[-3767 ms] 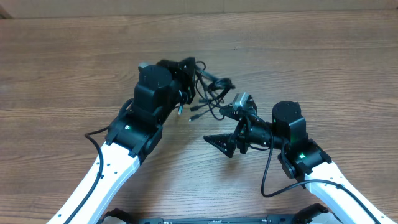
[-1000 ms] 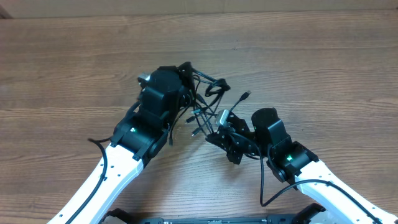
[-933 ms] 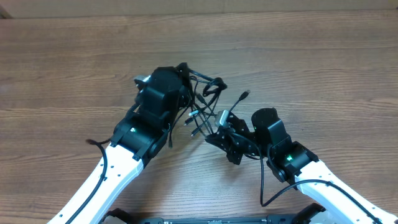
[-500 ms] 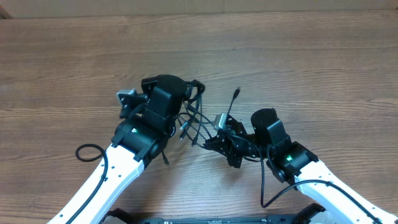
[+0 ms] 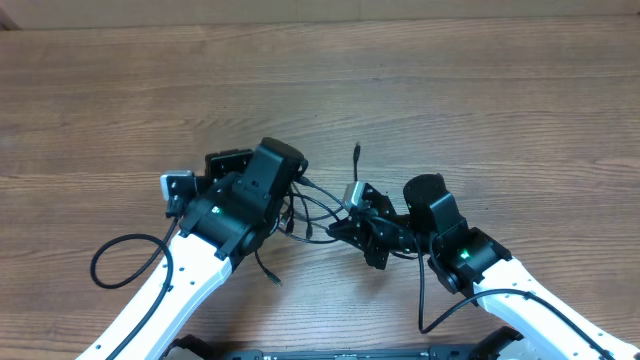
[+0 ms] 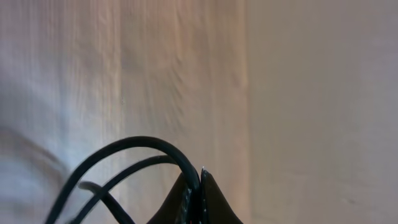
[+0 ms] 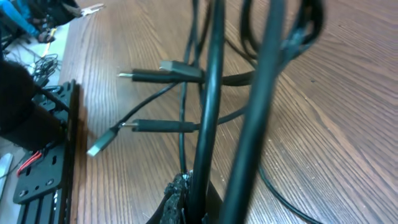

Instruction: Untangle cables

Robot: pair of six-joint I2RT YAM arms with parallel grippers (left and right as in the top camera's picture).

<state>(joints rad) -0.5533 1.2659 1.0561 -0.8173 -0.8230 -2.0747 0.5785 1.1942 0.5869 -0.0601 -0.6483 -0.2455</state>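
Right wrist view, nearest us: our right gripper (image 7: pixel 186 198) is clenched on the cables (image 7: pixel 211 93), with their plugs spread beyond it over the wooden table (image 7: pixel 348 124). Overhead, we see the tangle strung between both arms. In the left wrist view, our left gripper (image 6: pixel 199 180) is pinched tight on a loop.

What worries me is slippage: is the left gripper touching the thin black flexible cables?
Touching. In the left wrist view the thin black cables arch straight into the closed tips of the left gripper, no gap.
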